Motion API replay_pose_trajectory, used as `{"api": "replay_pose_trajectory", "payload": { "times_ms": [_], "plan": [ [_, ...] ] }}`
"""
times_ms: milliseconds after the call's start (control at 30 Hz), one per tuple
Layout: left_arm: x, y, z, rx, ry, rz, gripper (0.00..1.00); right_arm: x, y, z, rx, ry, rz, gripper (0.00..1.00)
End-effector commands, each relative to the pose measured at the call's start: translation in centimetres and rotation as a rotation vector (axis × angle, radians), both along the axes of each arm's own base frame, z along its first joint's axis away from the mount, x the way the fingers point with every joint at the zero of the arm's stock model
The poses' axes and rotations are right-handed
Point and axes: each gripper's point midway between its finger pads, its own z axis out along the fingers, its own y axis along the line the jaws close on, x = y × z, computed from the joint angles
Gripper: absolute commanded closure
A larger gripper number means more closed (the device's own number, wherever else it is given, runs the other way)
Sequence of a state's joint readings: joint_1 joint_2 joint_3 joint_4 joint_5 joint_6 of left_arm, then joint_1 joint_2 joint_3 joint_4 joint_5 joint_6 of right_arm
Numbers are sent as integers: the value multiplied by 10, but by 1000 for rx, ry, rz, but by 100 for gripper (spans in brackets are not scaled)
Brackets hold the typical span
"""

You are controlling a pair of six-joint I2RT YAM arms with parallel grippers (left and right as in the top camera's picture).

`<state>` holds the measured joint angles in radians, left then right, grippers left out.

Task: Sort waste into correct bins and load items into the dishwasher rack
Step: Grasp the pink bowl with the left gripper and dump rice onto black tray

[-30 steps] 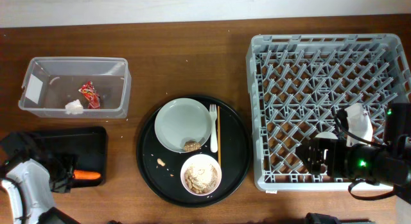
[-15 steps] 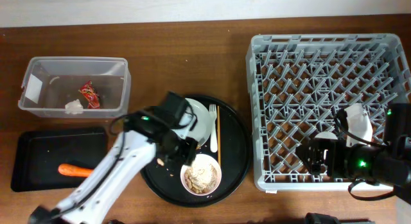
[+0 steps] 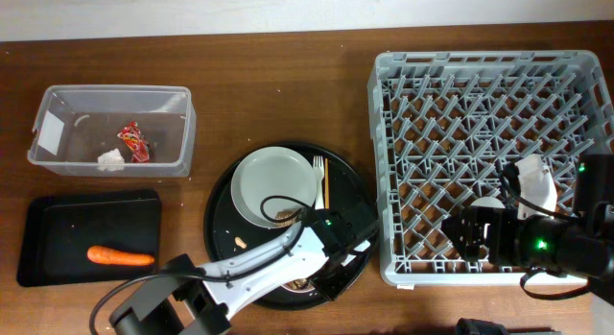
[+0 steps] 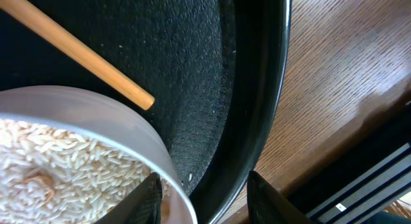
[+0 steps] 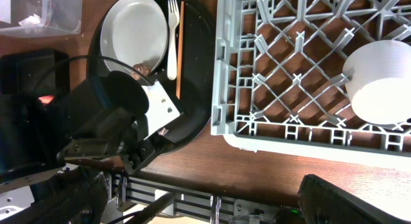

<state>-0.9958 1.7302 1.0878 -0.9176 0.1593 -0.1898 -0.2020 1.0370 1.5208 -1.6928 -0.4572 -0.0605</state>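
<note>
The white bowl (image 4: 77, 153) of rice sits at the front of the round black tray (image 3: 216, 229). In the overhead view my left arm hides it. My left gripper (image 4: 205, 195) is open, with one finger inside the bowl's rim and one outside; it also shows in the overhead view (image 3: 331, 266). The grey-green plate (image 3: 269, 181) holds brown scraps (image 3: 285, 217). The white fork (image 3: 318, 186) and the chopstick (image 3: 326, 186) lie beside it. My right gripper (image 3: 470, 234) is open and empty over the front of the dishwasher rack (image 3: 480, 105), near the whitish cup (image 3: 532, 179). The blue cup is not visible.
The clear tub (image 3: 58, 109) at the back left holds the red wrapper (image 3: 132, 140) and the napkin (image 3: 110, 159). The shallow black tray (image 3: 58, 229) holds the carrot (image 3: 120, 256). A small scrap (image 3: 240, 243) lies on the round tray.
My left arm swung from the shallow black tray, past the plate, to the front right of the round tray, over the bowl. The carrot stays in the shallow tray. The right arm has not moved.
</note>
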Motion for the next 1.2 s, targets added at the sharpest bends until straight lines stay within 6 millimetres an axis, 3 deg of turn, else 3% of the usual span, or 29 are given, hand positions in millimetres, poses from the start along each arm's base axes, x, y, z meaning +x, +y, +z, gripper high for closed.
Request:
{"api": "replay_pose_trajectory", "payload": {
  "times_ms": [0, 100, 167, 233, 267, 333, 400, 467, 600, 667, 733, 800, 833, 1000, 1067, 1167],
  "plan": [
    [4, 5, -10, 40, -29, -32, 67, -2, 1, 2, -2, -8, 13, 2],
    [6, 6, -12, 51, -38, -33, 74, -2, 1, 2, -3, -8, 13, 2],
    [7, 12, -26, 94, -34, -90, 80, -2, 1, 2, -3, -8, 13, 2],
    [6, 14, -33, 115, -20, -90, 99, -2, 1, 2, -3, -8, 13, 2],
    [6, 14, -32, 115, -20, -89, 99, -2, 1, 2, -3, -7, 13, 2],
    [12, 17, -22, 152, -35, -50, 99, -2, 1, 2, -3, -8, 13, 2],
    [32, 23, 6, 213, -116, -21, 100, -2, 1, 2, -3, -8, 13, 2],
    [45, 27, 18, 225, -125, 46, 100, -2, 1, 2, -3, -8, 13, 2],
    [81, 69, 44, 280, -160, 288, 99, -2, 1, 2, -3, -8, 13, 2],
    [96, 90, 74, 261, -256, 393, 99, -2, 1, 2, -3, -8, 13, 2],
    [119, 136, 106, 205, -303, 654, 99, -2, 1, 2, -3, -8, 13, 2],
    [140, 196, 118, 182, -295, 906, 99, -2, 1, 2, -3, -8, 13, 1],
    [148, 236, 118, 120, -234, 1051, 99, -2, 1, 2, -3, -8, 13, 2],
    [174, 346, 130, -295, -242, 1302, 100, -2, 1, 2, -3, -7, 13, 2],
    [176, 364, 120, -474, -275, 1341, 100, -2, 1, 2, -3, -8, 13, 2],
    [165, 366, 82, -703, -302, 1343, 100, -2, 1, 2, 1, -5, 7, 2]
  ]
}}
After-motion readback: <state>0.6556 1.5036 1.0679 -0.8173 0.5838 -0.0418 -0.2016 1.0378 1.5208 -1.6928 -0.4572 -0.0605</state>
